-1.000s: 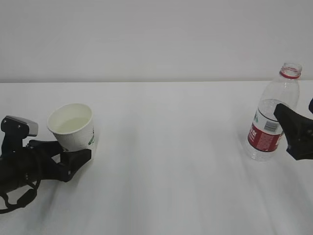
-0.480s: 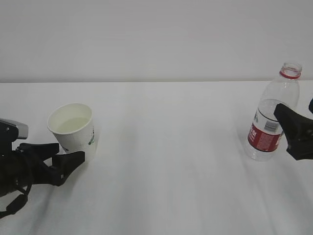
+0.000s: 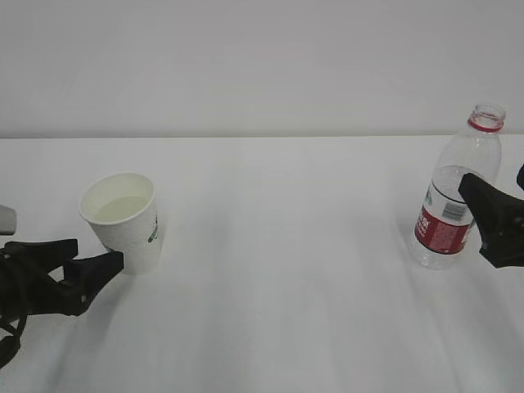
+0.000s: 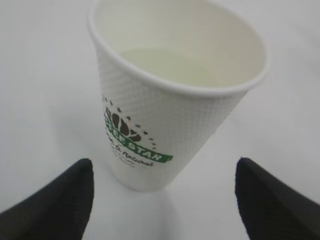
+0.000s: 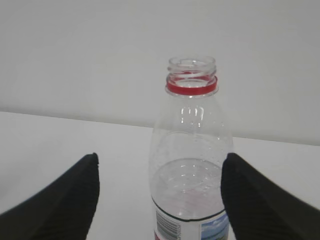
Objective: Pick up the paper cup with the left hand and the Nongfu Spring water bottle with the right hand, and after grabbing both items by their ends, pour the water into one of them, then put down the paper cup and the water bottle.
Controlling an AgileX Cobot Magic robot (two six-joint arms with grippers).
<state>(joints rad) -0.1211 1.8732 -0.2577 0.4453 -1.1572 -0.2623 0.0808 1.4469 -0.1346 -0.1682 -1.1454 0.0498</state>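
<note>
The paper cup (image 3: 124, 219) stands upright on the white table at the left, with pale water (image 4: 165, 65) in it and a green mark on its side. My left gripper (image 3: 98, 251) is open, low on the table just left of the cup's base, touching nothing. In the left wrist view the cup (image 4: 175, 105) rises ahead of the left gripper (image 4: 164, 165), whose fingertips (image 4: 82, 175) stand wide apart. The Nongfu Spring water bottle (image 3: 454, 192) stands upright and capless at the right. My right gripper (image 3: 479, 219) is open beside it. The bottle (image 5: 190, 150) sits off-centre between the jaws, near the right fingertip (image 5: 235, 170).
The white table (image 3: 286, 270) runs between cup and bottle with a plain white wall behind it. The bottle stands near the right edge of the exterior view, and the left arm lies at the lower left corner.
My left gripper has drawn back to the left, away from the cup, which stays standing. The right gripper and the bottle have not moved.
</note>
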